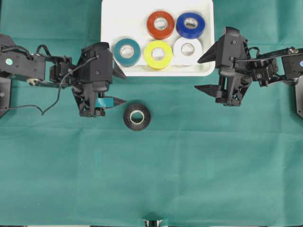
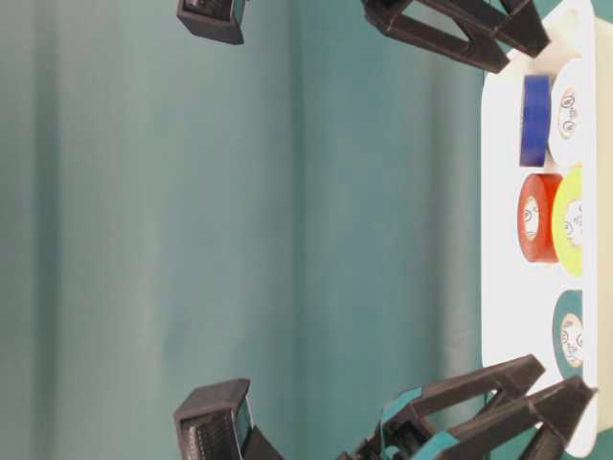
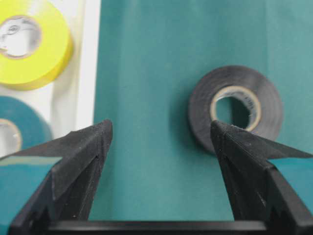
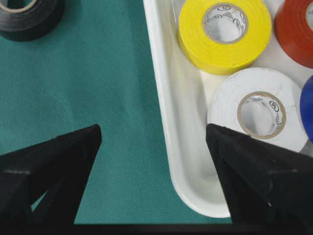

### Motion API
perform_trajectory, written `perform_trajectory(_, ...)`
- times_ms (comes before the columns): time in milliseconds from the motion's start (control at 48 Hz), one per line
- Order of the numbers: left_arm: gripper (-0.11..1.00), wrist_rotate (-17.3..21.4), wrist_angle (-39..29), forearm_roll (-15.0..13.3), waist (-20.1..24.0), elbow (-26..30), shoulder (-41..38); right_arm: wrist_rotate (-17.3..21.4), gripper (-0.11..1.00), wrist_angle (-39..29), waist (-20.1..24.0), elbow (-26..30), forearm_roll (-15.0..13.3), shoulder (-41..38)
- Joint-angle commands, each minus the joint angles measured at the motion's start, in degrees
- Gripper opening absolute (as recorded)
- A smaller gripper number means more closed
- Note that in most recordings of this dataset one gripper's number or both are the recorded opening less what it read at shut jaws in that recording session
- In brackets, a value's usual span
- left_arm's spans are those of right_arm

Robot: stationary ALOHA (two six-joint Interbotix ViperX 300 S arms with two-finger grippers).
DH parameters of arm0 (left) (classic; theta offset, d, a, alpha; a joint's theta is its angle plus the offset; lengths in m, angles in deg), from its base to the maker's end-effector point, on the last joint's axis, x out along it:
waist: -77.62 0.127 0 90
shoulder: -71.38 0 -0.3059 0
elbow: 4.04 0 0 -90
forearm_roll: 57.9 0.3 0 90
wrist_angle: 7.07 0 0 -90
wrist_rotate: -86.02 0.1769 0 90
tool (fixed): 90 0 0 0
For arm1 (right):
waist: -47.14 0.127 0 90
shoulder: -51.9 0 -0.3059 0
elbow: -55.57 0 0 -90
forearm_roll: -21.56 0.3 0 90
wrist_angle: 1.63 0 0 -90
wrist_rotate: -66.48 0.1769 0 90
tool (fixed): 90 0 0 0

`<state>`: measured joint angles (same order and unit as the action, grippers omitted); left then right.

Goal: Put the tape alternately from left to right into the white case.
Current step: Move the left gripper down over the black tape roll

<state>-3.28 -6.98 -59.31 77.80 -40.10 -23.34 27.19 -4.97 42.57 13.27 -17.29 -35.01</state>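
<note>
Five rolls lie flat inside the white case (image 1: 113,28) at the bench's far edge: red-orange roll (image 1: 160,24), blue roll (image 1: 191,25), teal roll (image 1: 127,52), yellow roll (image 1: 158,54), white roll (image 1: 188,50). The black roll (image 1: 137,117) lies on the green cloth (image 1: 151,179), nearer the middle. The left gripper (image 1: 118,87) beside it and the right gripper (image 1: 204,74) both gape wide, holding nothing

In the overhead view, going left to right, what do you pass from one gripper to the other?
left gripper → teal roll → black roll → yellow roll → white roll → right gripper. The red-orange and blue rolls overlap these, so they are left out.
</note>
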Motion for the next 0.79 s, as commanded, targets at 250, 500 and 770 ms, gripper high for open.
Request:
perform_trajectory(250,0.8,-4.7,0.2,-0.2,-2.8,3.3,-4.4,0.1,0.67,0.4,0.2,0.4,-0.1,1.0)
perform_trajectory(500,0.8,-7.8,0.0,-0.2,-2.9,4.6,-8.4,0.1,0.67,0.2,0.2,0.4,-0.2,1.0)
perform_trajectory(770,0.8,-7.9,-0.2,-0.2,-3.1,7.1,-11.7,0.1,0.67,0.1,0.2,0.4,-0.2,0.6)
